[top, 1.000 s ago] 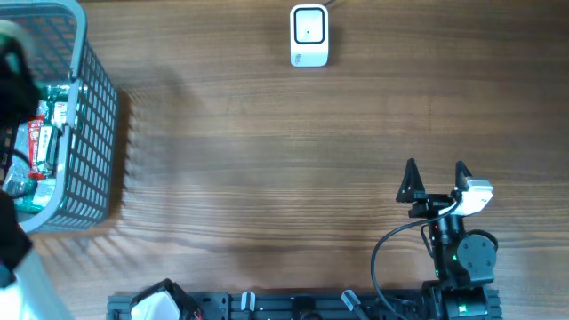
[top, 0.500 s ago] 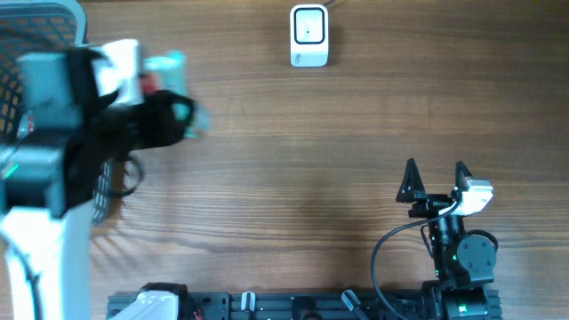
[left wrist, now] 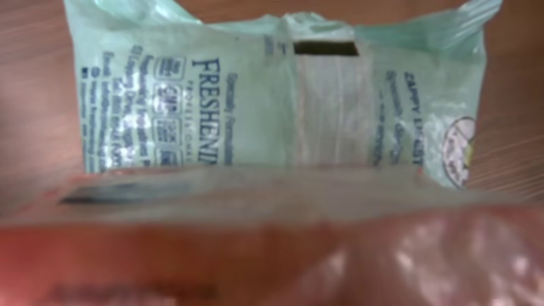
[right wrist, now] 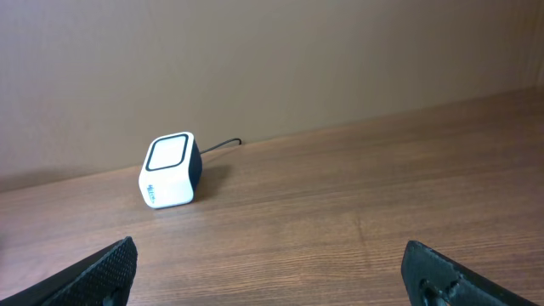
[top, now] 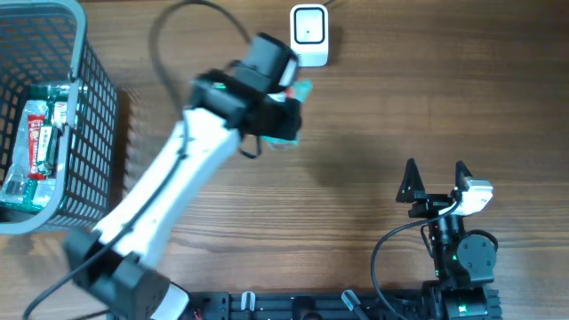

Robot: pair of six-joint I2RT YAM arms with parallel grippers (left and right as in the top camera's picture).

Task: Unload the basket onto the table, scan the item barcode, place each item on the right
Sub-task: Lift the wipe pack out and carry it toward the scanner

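The packet [left wrist: 255,102] is translucent mint green with dark blue lettering, the scanner [top: 308,36] is white with a black-framed face, the basket [top: 98,116] is a grey open grid, and the table [top: 400,98] shows brown wood grain.

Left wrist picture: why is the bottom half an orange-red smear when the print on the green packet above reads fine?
Left wrist: the green packet is in focus; the reddish band probably sits too near the lens to sharpen, so what it is cannot be told. Overhead: the left gripper looks slightly soft. Right wrist: the scanner is crisp.
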